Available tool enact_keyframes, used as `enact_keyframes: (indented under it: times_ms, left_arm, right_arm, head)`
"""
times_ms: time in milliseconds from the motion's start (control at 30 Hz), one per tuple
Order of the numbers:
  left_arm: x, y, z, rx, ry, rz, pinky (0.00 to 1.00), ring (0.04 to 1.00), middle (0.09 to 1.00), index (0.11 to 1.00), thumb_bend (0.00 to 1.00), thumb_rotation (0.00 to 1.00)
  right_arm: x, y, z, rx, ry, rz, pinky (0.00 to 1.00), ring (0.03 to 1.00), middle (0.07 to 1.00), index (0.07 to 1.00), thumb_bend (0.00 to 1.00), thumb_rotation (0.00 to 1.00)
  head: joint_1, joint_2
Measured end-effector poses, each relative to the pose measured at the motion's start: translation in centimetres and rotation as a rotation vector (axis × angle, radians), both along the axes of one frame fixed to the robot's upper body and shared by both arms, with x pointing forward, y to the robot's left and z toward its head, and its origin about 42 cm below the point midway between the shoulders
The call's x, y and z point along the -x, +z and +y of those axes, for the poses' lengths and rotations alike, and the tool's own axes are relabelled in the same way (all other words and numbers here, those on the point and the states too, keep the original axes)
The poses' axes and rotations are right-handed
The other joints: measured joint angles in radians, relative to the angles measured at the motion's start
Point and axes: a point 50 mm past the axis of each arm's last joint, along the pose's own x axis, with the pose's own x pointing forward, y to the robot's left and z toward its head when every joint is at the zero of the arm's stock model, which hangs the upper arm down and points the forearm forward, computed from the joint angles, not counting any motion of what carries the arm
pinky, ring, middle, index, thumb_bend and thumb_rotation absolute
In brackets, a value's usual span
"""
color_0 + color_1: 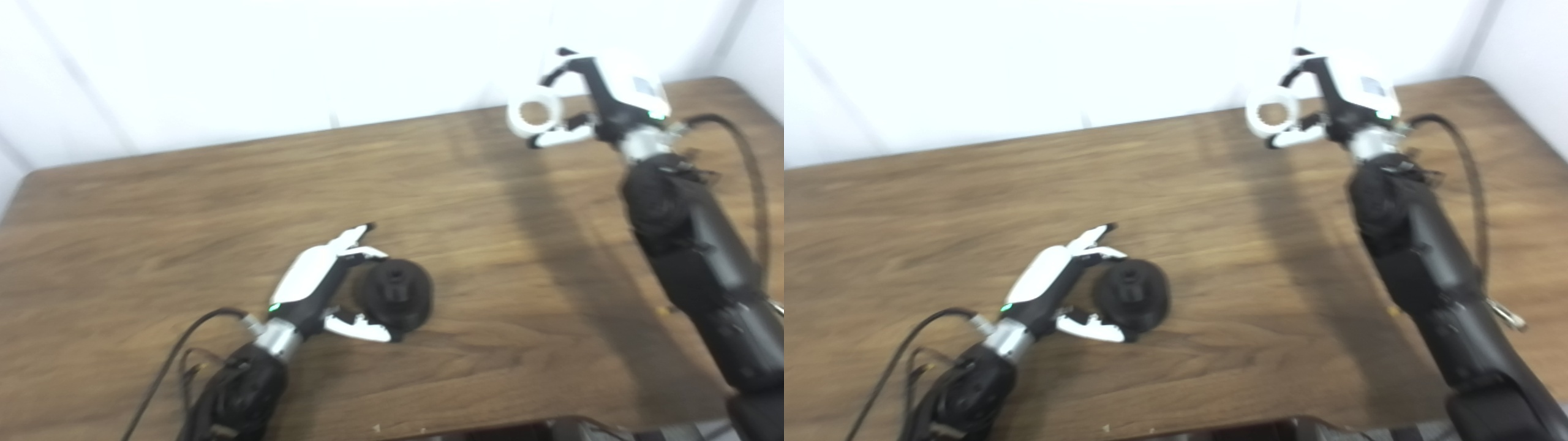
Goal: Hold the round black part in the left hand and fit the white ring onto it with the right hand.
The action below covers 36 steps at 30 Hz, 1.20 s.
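Looking at your left hand point(318, 285), you see its fingers and thumb spread wide at the round black part point(397, 296), which rests on the wooden table point(184, 202). Your right hand point(603, 98) is raised near the far edge, pinching the white ring point(534, 111), well apart from the black part.

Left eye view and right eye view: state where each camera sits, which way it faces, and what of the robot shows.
Left eye view: on the head, looking down at the wooden table; shows the left hand wide open at the round black part and the right hand holding the white ring aloft, both arms entering from the bottom.
Right eye view: same head, a little to the side, same downward look; everything sits further left in the picture.
Shared: both hands, both parts, the table and the white wall behind it.
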Motion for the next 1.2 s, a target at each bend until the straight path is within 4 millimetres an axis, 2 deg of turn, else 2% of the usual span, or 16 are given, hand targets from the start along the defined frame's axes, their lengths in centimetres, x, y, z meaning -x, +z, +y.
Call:
enact_keyframes:
  times_ms: [300,500,733,933,1067,1200]
  left_arm:
    - [-0.2,0.1,-0.4,-0.001,0.016,0.004,0.98,1.000,1.000,0.636,0.95,0.38]
    - [-0.2,0.1,-0.4,0.001,0.017,0.005,0.98,1.000,1.000,0.638,0.95,0.37]
    - [-0.4,0.3,-0.5,0.002,0.017,0.000,0.99,1.000,1.000,0.637,0.95,0.36]
    - [-0.5,0.3,-0.4,0.002,0.020,-0.002,1.00,1.000,1.000,0.637,0.95,0.37]
    - [-0.5,0.3,-0.5,0.003,0.020,-0.002,1.00,1.000,1.000,0.636,0.95,0.36]
    - [-0.5,0.4,-0.4,0.005,0.023,-0.002,0.99,1.000,1.000,0.635,0.96,0.36]
  right_arm:
    - [1.4,-0.3,0.5,0.007,0.057,-0.010,0.77,0.807,0.848,0.491,0.52,0.15]
    - [3.5,0.2,1.8,-0.013,0.159,-0.047,0.80,0.832,0.854,0.492,0.52,0.16]
    - [7.2,0.5,4.1,-0.023,0.258,-0.060,0.74,0.809,0.845,0.492,0.52,0.15]
    - [9.0,-0.6,4.8,-0.016,0.288,-0.015,0.82,0.813,0.846,0.492,0.52,0.16]
    - [10.1,-0.7,5.6,-0.026,0.317,-0.006,0.91,0.840,0.851,0.492,0.52,0.16]
    - [11.2,-0.7,6.8,-0.040,0.361,0.004,0.92,0.847,0.852,0.492,0.52,0.16]
  head:
    - [-0.008,0.008]
    - [-0.011,0.011]
    - [-0.012,0.012]
    - [-0.015,0.011]
    - [-0.014,0.014]
    - [-0.017,0.017]
